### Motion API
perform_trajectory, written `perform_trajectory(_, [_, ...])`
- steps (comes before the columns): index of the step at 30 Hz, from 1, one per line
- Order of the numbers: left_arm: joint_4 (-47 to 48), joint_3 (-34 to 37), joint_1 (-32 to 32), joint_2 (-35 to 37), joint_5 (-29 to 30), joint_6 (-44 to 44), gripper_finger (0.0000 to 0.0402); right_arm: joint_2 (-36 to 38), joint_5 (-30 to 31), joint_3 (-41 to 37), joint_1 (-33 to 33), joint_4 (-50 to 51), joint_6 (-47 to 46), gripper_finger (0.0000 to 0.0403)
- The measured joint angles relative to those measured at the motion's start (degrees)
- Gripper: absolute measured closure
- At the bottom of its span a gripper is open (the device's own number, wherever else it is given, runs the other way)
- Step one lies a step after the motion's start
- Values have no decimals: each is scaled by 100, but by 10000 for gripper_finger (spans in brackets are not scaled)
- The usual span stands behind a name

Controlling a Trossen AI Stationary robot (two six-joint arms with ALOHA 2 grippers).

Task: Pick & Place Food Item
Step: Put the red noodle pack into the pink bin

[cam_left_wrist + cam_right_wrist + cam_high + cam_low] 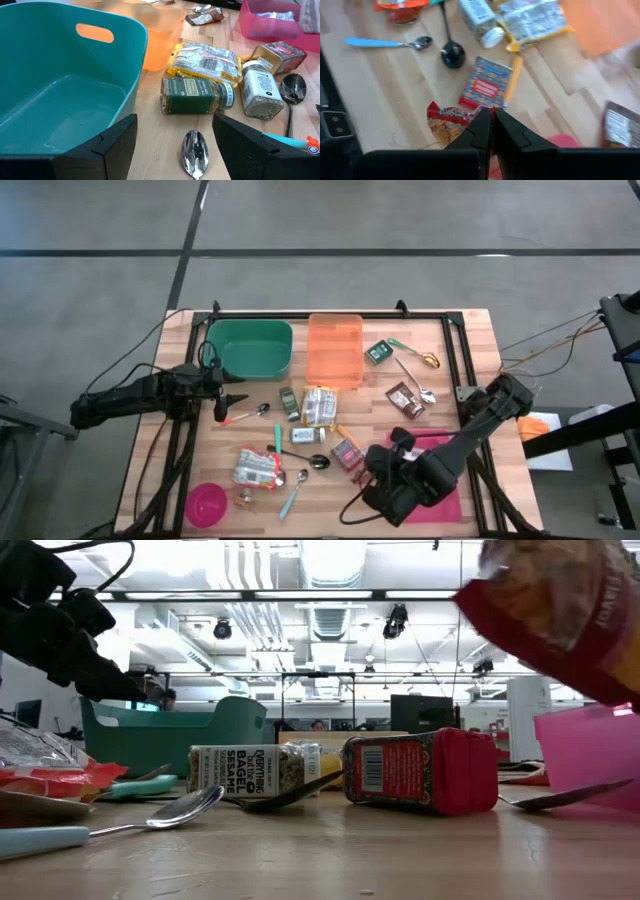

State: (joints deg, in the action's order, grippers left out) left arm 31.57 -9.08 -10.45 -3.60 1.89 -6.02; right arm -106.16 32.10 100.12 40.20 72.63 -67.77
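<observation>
- Your right gripper (491, 131) is at the near edge of the bench (470, 345), toward its right-hand corner. The fingers are pinched fully together on the top edge of a red snack packet (449, 123), which hangs off the bench below them; the low view shows the same packet (560, 610) in the air above everything else.
- The relation that matters: the pink tray (445, 502) lies just beside the held packet, on the side of the right-hand edge, and partly under the arm. In my judgement that is the likeliest drop spot, and only a short sideways carry is needed. The task sentence names no destination, so check this.
- The packet dangles with its long axis pointing down from the fingers, so expect it to swing and fold as you lower it.
- Just past the packet on the bench lies a red box (486, 85), with a black spoon (452, 55) beyond it; keep the packet clear of both.
- Mid-bench: a sesame seasoning jar (259, 89), a green spice jar (197, 95) lying on its side, and a yellow-edged foil packet (205, 60).
- Your left gripper (222, 398) waits near the left-hand edge with its fingers standing apart and holding nothing. It is well apart from the packet, so the right arm is the one to finish.
- At the far edge sit the teal bin (250, 348) and the orange bin (335, 350), side by side.
</observation>
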Motion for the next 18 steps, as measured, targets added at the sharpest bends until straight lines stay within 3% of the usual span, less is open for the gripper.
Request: perform_trajectory(18, [0, -2, 2, 0, -2, 0, 141, 282, 409, -4, 321, 1582, -1478, 392])
